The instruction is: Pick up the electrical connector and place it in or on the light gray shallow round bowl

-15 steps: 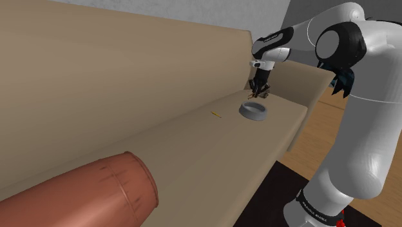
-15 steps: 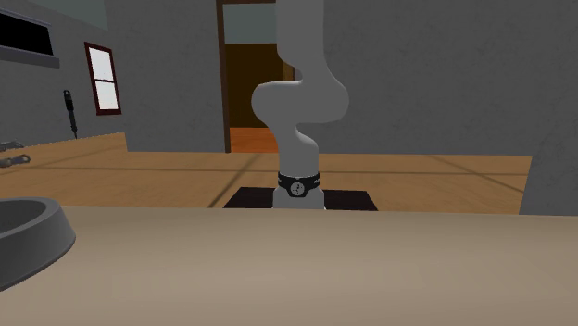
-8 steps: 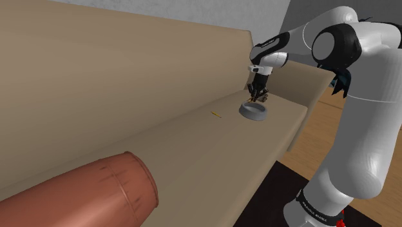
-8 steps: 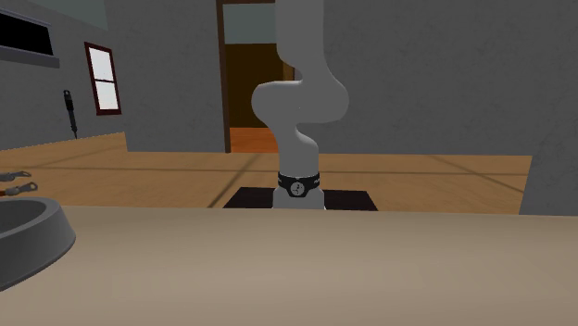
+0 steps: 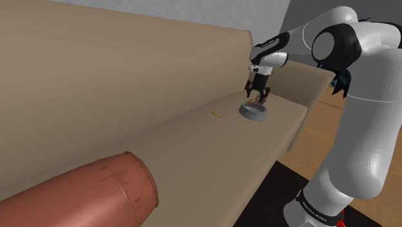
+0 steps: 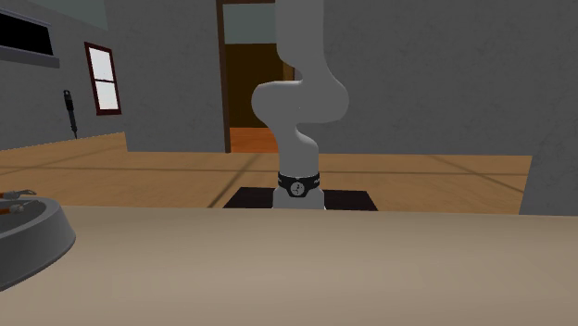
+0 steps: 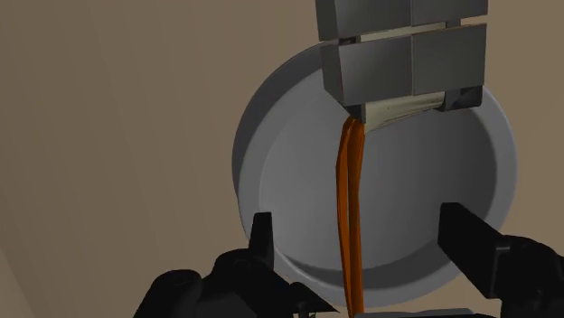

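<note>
The light grey shallow round bowl (image 5: 253,111) sits on the beige seat near its far end. It also shows close up beneath the hand (image 7: 298,181) and at the second exterior view's left edge (image 6: 42,236). My gripper (image 5: 258,97) hangs just over the bowl, open. In the wrist view its fingers (image 7: 263,239) stand wide apart around the gripper's middle (image 7: 361,242). The electrical connector (image 7: 402,54), a grey block with orange wires trailing from it, lies over the bowl. The wires run between the fingers without touching them. Its tip peeks above the bowl's rim (image 6: 13,200).
A small yellow sliver (image 5: 216,115) lies on the seat at the shoulder view's left of the bowl. A reddish cylinder (image 5: 96,193) rests at the near left. The beige backrest (image 5: 129,64) rises behind, and an armrest (image 5: 303,80) ends the seat beyond the bowl.
The gripper carried the connector over the bowl and down, then its fingers opened and let go. The connector now sits lower, at the bowl's rim.
</note>
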Controlling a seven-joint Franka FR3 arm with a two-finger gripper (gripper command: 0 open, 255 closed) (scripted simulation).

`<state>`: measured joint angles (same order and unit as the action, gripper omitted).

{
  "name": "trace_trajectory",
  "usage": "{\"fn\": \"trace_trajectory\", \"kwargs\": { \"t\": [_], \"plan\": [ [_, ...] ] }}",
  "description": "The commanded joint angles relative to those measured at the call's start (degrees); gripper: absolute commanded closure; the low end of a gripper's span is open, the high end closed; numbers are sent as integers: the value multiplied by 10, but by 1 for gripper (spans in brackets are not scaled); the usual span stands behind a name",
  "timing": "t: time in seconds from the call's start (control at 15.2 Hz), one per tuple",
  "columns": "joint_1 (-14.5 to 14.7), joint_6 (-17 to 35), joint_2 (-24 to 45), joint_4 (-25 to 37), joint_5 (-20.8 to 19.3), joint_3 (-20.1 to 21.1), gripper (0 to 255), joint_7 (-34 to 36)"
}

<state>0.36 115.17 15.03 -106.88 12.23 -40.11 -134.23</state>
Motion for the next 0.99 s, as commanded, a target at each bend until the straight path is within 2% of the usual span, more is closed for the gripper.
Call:
{"fn": "trace_trajectory", "kwargs": {
  "t": [0.0,0.13,0.4,0.92],
  "plan": [
    [0,0,0,0,0,0,0,0],
    [0,0,0,0,0,0,0,0],
    [2,-66,-20,52,-18,-7,0,12],
    [2,-66,-20,52,-18,-7,0,12]
  ]
}}
